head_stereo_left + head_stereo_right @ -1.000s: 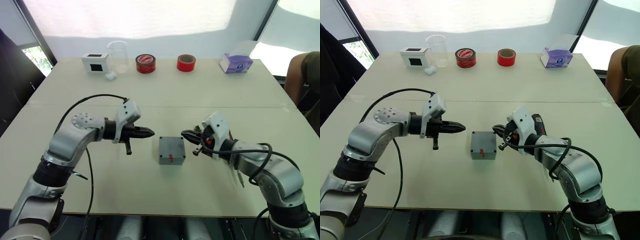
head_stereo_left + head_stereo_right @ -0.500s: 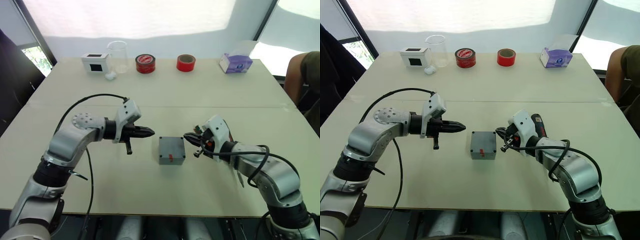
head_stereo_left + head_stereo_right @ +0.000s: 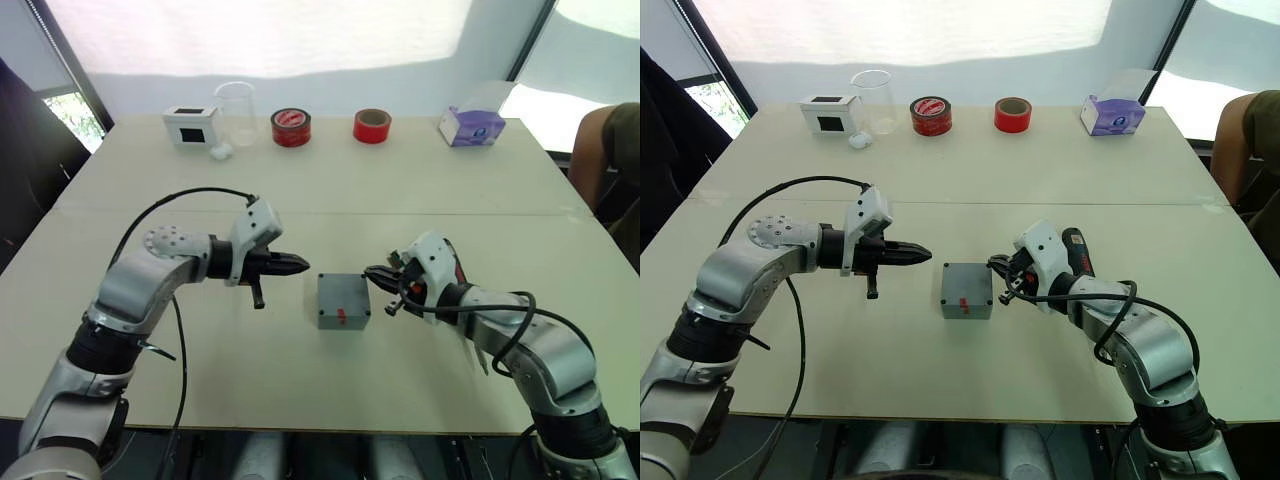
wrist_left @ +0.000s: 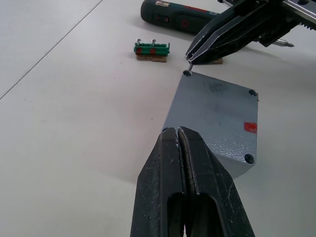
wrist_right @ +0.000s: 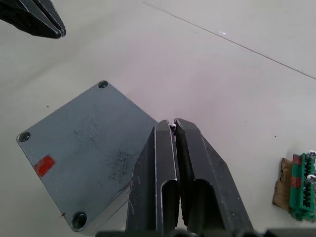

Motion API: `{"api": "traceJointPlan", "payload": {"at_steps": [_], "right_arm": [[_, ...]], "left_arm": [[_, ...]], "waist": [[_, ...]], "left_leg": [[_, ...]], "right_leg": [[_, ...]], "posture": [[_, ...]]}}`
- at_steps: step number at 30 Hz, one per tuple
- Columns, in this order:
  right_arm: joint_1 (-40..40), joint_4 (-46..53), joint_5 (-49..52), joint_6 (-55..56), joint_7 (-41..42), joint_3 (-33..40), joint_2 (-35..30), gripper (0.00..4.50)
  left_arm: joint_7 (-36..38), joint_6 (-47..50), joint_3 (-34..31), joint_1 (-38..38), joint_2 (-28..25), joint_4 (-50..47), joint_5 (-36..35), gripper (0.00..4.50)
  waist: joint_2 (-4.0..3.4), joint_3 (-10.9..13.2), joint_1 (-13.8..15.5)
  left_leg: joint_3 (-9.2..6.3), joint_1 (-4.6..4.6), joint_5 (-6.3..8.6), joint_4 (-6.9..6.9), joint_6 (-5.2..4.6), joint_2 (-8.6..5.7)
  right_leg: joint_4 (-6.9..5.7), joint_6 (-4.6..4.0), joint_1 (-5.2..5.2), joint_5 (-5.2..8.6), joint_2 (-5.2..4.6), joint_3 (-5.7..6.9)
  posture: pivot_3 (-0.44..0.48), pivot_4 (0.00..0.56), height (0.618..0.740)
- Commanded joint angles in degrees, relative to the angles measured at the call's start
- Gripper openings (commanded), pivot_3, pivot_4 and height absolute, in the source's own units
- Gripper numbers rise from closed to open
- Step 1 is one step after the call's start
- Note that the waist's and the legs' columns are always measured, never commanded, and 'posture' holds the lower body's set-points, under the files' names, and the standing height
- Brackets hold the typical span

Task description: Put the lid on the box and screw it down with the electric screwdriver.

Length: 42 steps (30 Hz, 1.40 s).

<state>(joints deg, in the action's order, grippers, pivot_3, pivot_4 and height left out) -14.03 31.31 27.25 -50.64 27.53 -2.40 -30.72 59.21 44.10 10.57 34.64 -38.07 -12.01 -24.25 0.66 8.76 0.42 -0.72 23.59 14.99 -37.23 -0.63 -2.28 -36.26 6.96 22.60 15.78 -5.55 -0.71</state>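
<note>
The grey box [image 3: 343, 319] sits mid-table with the grey lid [image 3: 343, 292] lying flat on top, screw holes at its corners and a red mark near one edge. My right gripper [image 3: 372, 272] is shut on a small screw, its tip just above the lid's far right corner hole [image 4: 186, 73]. Left of the box, my left gripper [image 3: 300, 264] hovers shut and empty, pointing at the box. The electric screwdriver [image 3: 1077, 254] lies on the table behind my right gripper, dark with red markings.
Two small green circuit strips [image 4: 152, 49] lie right of the box near the screwdriver. Along the far edge stand a white box with a dark window [image 3: 193, 126], a clear beaker [image 3: 236, 112], two red tape rolls [image 3: 291, 127], and a purple tissue box [image 3: 472, 127]. A person [image 3: 605, 150] stands at the right.
My right gripper has dipped slightly at the lid's far right corner. The left arm and the box have not moved.
</note>
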Motion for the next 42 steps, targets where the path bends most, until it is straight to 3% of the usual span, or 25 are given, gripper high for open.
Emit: {"api": "traceJointPlan", "payload": {"at_steps": [1, 30, 33, 38, 39, 42], "right_arm": [[-0.2, 2.2, 0.8, 1.2, 0.3, 1.3, 0.4, 0.05], [0.5, -0.2, -1.3, 2.2, 0.3, -1.2, 0.7, 0.05], [0.4, -0.4, -1.4, 2.3, 0.3, -1.2, 0.7, 0.82], [0.2, -0.3, -1.3, 2.0, 0.2, -0.7, 0.5, 2.81], [0.1, -0.1, -1.1, 1.8, 0.3, -0.4, 0.3, 3.05], [-0.5, 1.0, 0.6, 0.4, 0.4, 1.9, -0.1, 3.05]], "left_arm": [[0.0, -1.1, 0.0, 0.3, -0.1, -0.8, 0.2, 0.0], [-0.2, -1.5, 0.4, 0.0, -0.2, -1.1, 0.1, 0.0], [-0.2, -1.6, 0.4, 0.1, 0.0, -1.1, 0.0, 0.0], [-0.4, -1.5, 0.3, 0.2, 0.2, -1.1, -0.2, 0.0], [-0.4, -1.4, 0.2, 0.2, 0.3, -1.1, -0.4, 0.0], [-0.6, -0.5, -1.1, 0.7, 1.1, -1.1, -1.9, 0.0]], "waist": [[0.0, 0.0, 0.0], [0.0, 0.0, 0.0], [0.0, 0.0, 0.0], [0.0, 0.0, 0.0], [0.0, 0.0, 0.0], [0.0, 0.0, 0.1]], "left_leg": [[0.0, 0.0, 0.0, 0.0, 0.0, 0.0], [0.0, 0.0, 0.0, 0.0, 0.0, 0.0], [0.0, 0.0, 0.0, 0.0, 0.0, 0.0], [0.0, 0.0, 0.0, 0.0, 0.0, 0.0], [0.0, 0.0, 0.0, 0.0, 0.0, 0.0], [0.0, 0.0, 0.0, 0.0, 0.0, 0.0]], "right_leg": [[0.0, 0.0, 0.0, 0.0, 0.0, 0.0], [0.0, 0.0, 0.0, 0.0, 0.0, 0.0], [0.0, 0.0, 0.0, 0.0, 0.0, 0.0], [0.0, 0.0, 0.0, 0.0, 0.0, 0.0], [0.0, 0.0, 0.0, 0.0, 0.0, 0.0], [0.0, 0.0, 0.0, 0.0, 0.0, 0.0]], "posture": [[0.0, 0.15, 0.74], [0.0, 0.15, 0.74], [0.0, 0.15, 0.74], [0.0, 0.15, 0.74], [0.0, 0.15, 0.74], [0.0, 0.15, 0.74]]}}
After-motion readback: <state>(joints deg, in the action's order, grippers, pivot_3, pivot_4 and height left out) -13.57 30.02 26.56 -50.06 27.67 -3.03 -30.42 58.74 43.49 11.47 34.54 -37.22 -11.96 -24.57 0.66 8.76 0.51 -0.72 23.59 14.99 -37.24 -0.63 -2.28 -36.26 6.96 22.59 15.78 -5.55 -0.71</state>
